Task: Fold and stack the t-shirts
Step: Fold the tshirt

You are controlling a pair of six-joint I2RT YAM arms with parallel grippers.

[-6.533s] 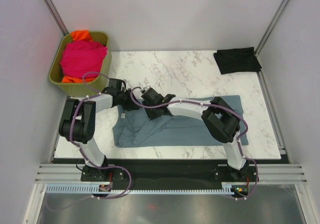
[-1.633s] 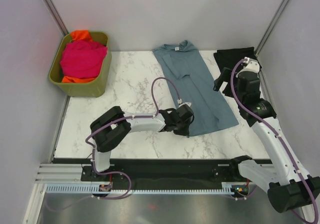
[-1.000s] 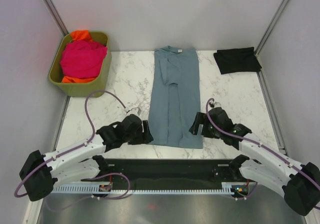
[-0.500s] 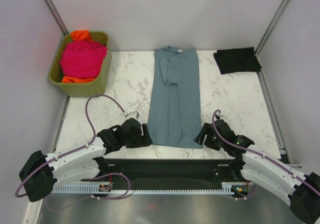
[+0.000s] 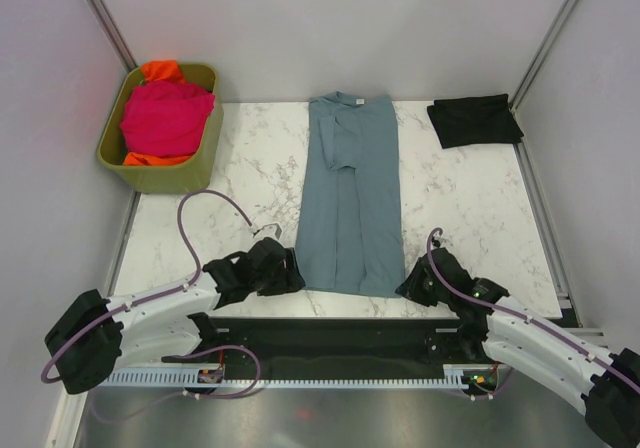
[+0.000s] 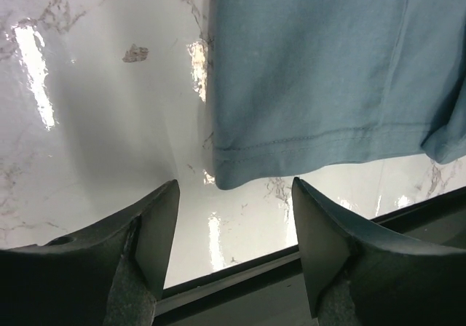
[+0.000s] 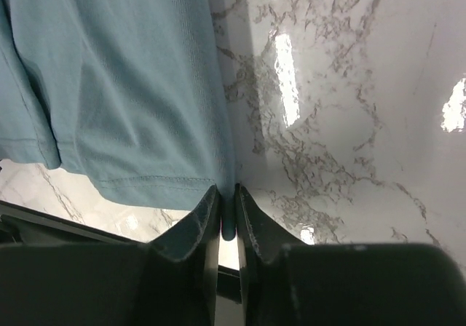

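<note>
Your left pincer (image 6: 234, 185) stands wide, one finger on each side of the near left hem corner of the blue-grey shirt (image 5: 350, 203), with the cloth touching neither. Your right pincer (image 7: 226, 196) is almost closed and nips the shirt's right edge at the near right hem corner. The shirt lies as a long narrow strip down the middle of the worktop (image 5: 250, 168), with its collar at the far edge and its hem at the near edge. A folded black shirt (image 5: 474, 120) sits in the far right corner. At the far left corner a green bin (image 5: 205, 163) holds a pink shirt (image 5: 165, 116) on top of an orange shirt (image 5: 160, 70).
</note>
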